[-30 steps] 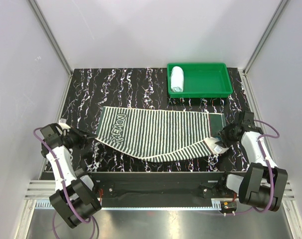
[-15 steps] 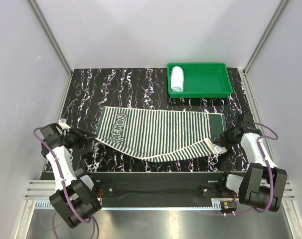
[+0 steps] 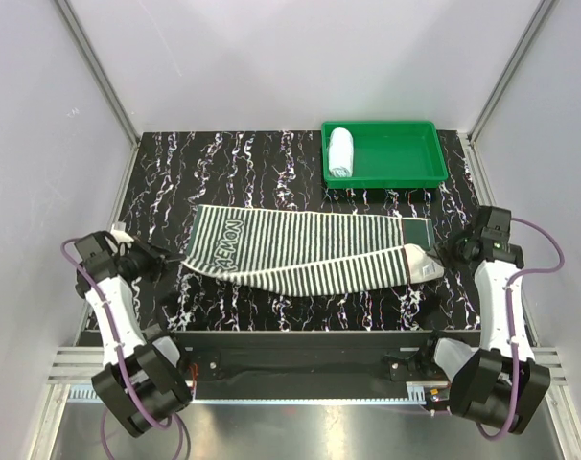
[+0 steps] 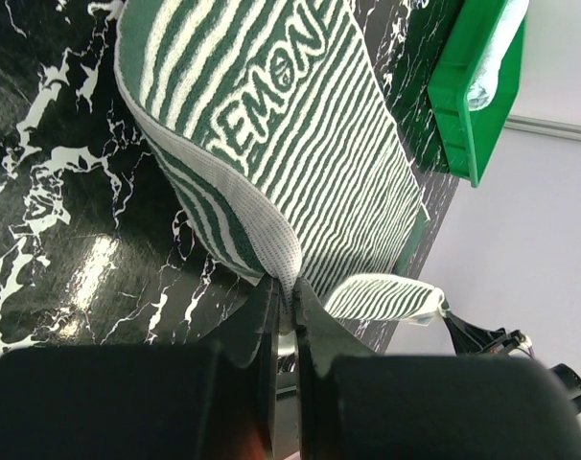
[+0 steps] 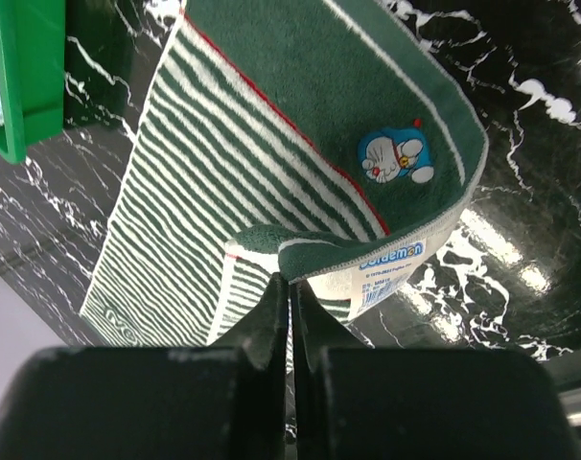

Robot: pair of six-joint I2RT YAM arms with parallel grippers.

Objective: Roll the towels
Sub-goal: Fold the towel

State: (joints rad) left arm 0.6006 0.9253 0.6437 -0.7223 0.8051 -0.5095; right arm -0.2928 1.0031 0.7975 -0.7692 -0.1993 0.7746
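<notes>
Tray: green, rectangular, at the far right of the table, flat on the surface. It holds one item, the white towel, which is rolled into a short cylinder. The roll lies against the tray's left wall with its long axis running far to near. Striped towel: dark green and white, outside the tray, laid lengthwise left to right across the middle of the table. Its far right corner lies near the tray's near wall, not touching it. The far long edge lies flat; the near long edge is raised at both ends, where I hold it. Left gripper: my jaws are pressed together on the near left corner, only the cloth's thickness between them. From the pinch the towel curls up off the table, and the lettered end lies face up beyond it. Right gripper: my jaws are likewise closed on the near right corner. This corner is turned over above the towel's right end, so the plain green border bends round in a loop. A small blue cartoon patch shows on the border, and a white label hangs at the folded edge just beside my fingertips. Between the two pinches the near edge sags in a shallow curve toward the table. Whether the sag touches the surface, I cannot tell.
</notes>
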